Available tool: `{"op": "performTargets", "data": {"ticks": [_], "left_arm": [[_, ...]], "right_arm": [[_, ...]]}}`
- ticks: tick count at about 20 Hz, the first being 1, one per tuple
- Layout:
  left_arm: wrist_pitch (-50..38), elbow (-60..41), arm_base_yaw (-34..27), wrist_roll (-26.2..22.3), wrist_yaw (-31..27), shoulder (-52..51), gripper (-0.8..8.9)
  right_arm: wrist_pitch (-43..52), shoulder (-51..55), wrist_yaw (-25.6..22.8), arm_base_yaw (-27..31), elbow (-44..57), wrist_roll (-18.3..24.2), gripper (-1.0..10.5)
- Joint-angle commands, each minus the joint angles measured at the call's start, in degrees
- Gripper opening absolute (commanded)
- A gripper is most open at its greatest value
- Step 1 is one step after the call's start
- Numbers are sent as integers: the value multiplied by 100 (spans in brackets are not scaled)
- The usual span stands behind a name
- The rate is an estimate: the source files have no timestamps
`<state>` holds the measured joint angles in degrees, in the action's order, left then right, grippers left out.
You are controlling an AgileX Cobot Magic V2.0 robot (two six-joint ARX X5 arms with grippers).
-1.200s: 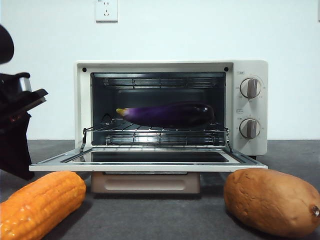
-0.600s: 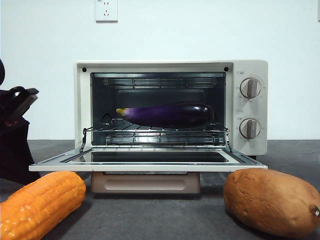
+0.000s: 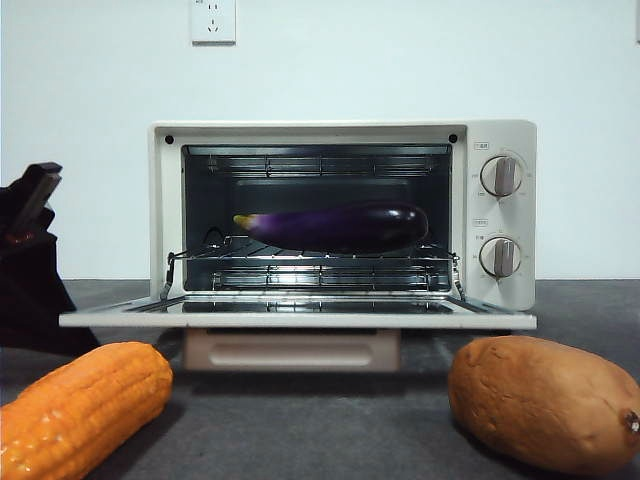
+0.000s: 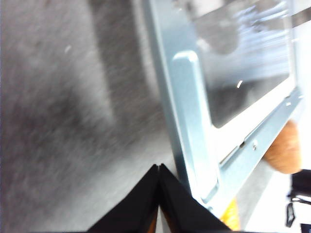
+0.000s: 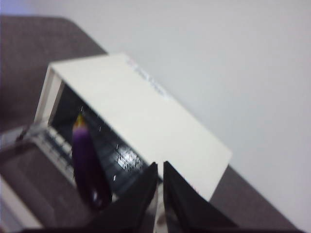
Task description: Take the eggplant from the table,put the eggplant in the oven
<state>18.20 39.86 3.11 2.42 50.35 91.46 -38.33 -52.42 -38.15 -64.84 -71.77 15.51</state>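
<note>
The glossy purple eggplant (image 3: 340, 227) lies on the wire rack inside the cream-white oven (image 3: 500, 215), its pale stem end pointing left. The oven door (image 3: 300, 319) hangs open, about level. At the left edge of the front view is my left gripper (image 3: 40, 180), just beyond the door's left end. In the left wrist view its jaws (image 4: 159, 167) are shut and hold nothing, right beside the door's corner (image 4: 214, 189). My right gripper (image 5: 159, 167) hovers shut above the oven (image 5: 141, 111), looking down at the eggplant (image 5: 87, 160). It does not show in the front view.
An orange corn cob (image 3: 80, 405) lies on the dark grey table (image 3: 320, 430) at the front left, and a brown sweet potato (image 3: 540, 400) at the front right. A wall socket (image 3: 213, 20) sits on the white wall behind the oven.
The left gripper's jaw tips have moved a little to the right and tilted upward. The open door's front edge has risen a little. The eggplant has stayed on the rack.
</note>
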Motion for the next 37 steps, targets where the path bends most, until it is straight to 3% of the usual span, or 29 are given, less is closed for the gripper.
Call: {"op": "performTargets", "data": {"ticks": [1,6,10,18,24,30,35,37], "left_arm": [[-313,59,-2,-90,431,87,6],[-706,72,-26,-26,841,87,6],[-1250,129,-26,319,1366,87,6],[-1821,793,-26,1290,1908,81,6],[-1805,1609,-28,1641,1766,79,6],[-1626,1908,-13,1941,942,-264,6],[-334,1908,151,1141,-483,-1152,6],[306,1906,291,706,-1172,-1613,6]], "right_arm": [[-483,59,249,-79,-122,-514,4],[-1482,190,1340,-79,-120,-1202,4],[-2184,208,2197,-79,-120,-1582,4],[-2492,199,3132,-79,98,-1705,4],[-2374,199,3060,-76,658,-1705,4],[-1845,199,2684,-48,1541,-1698,4],[-1604,195,1502,280,2186,-1663,4],[-1370,197,1351,599,2400,-1727,4]]}}
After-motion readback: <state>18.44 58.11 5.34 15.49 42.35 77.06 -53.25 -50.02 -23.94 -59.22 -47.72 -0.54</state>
